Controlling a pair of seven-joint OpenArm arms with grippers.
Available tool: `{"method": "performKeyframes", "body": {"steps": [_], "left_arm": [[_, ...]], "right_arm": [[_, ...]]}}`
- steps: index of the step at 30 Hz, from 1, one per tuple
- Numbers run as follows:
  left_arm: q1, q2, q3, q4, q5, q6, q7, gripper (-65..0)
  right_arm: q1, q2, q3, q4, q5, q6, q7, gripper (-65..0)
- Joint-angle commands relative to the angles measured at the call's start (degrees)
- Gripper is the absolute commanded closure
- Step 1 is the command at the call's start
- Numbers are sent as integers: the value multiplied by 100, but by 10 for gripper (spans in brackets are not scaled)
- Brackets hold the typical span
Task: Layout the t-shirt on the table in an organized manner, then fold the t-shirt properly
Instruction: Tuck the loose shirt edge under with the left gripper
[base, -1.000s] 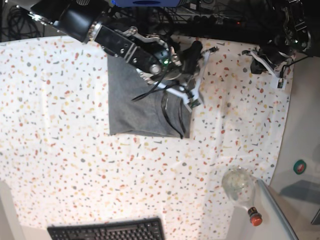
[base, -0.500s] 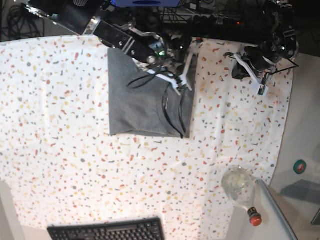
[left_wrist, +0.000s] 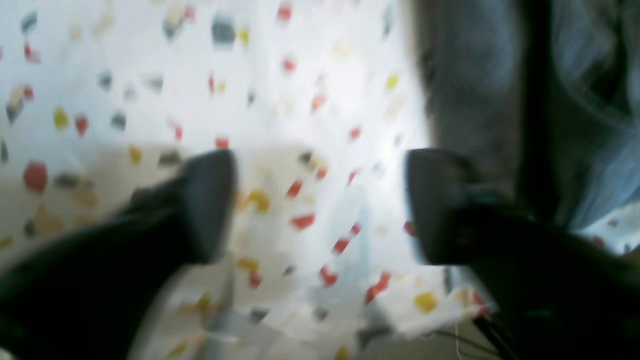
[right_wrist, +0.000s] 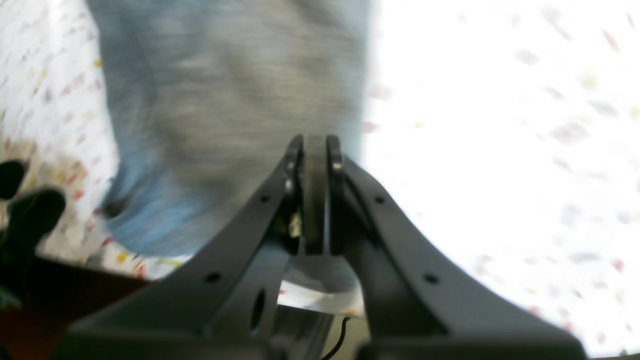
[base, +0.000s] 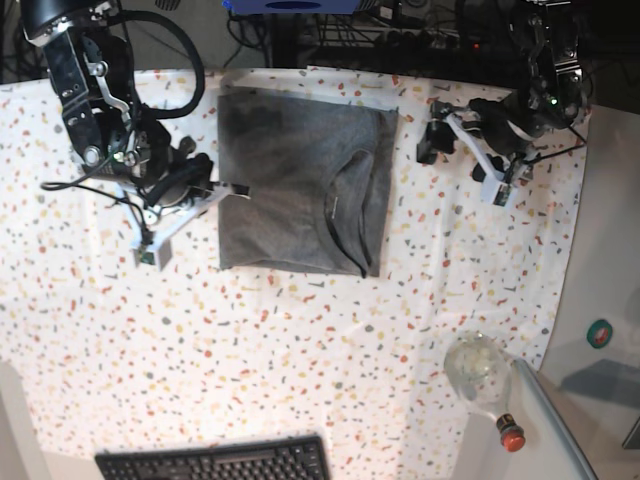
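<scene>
Speckled white cloth covers the bench (base: 300, 340), flecked red, yellow and grey all over, lightly creased toward its far right edge. Cloth hangs off the bench edge in the left wrist view.

Grey t-shirt (base: 300, 185) lies folded into a rough rectangle at the upper middle of the bench, its top edge near the far side. Neckline curve shows on the right half of the fold. Not flat: a big creased fold runs down the t-shirt's right side.

Right claw (base: 235, 189), at base view's left: tip sits at the t-shirt's left edge, jaws pressed together. Right wrist view confirms pads closed flat against each other, with nothing seen between them; grey fabric lies beyond the tip. Whether the tip touches the cloth I cannot tell.

Left claw (base: 432, 128), at base view's right: jaws spread wide apart, empty, over bare speckled cloth just beside the t-shirt's right edge. Left wrist view, blurred, shows the two dark fingers (left_wrist: 210, 200) with only cloth between them.

Surroundings: black keyboard (base: 215, 462) at the near edge of the bench. Clear bottle (base: 482, 378) with a red cap lies at the near right corner. Plain pale ledge to the right, carrying a small round green-and-red object (base: 599, 333). Dark cables and equipment (base: 400, 20) crowd the space behind the bench.
</scene>
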Motion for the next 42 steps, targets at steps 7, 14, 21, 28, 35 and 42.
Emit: {"method": "performKeyframes", "body": {"steps": [7, 14, 21, 28, 35, 42], "left_arm": [[-407, 40, 1267, 321, -350, -89, -120, -650], [-855, -145, 1407, -399, -2574, -80, -120, -650], [-960, -163, 1733, -734, -2627, -63, -120, -650], [-899, -347, 1715, -927, -2627, -63, -129, -650], [-521, -541, 1697, -4, -1818, 773, -120, -650], [-503, -523, 1715, 14, -1791, 1247, -120, -650]], "right_arm": [[-692, 66, 594, 120, 47, 37, 64, 0], [-1404, 637, 1024, 120, 47, 37, 583, 0], [-1905, 655, 1948, 111, 65, 107, 1365, 0], [-2221, -119, 3319, 94, 73, 2358, 2130, 0], [-2019, -1358, 4427, 111, 38, 4688, 2095, 0], [-2019, -1350, 4471, 76, 38, 4670, 2095, 0]]}}
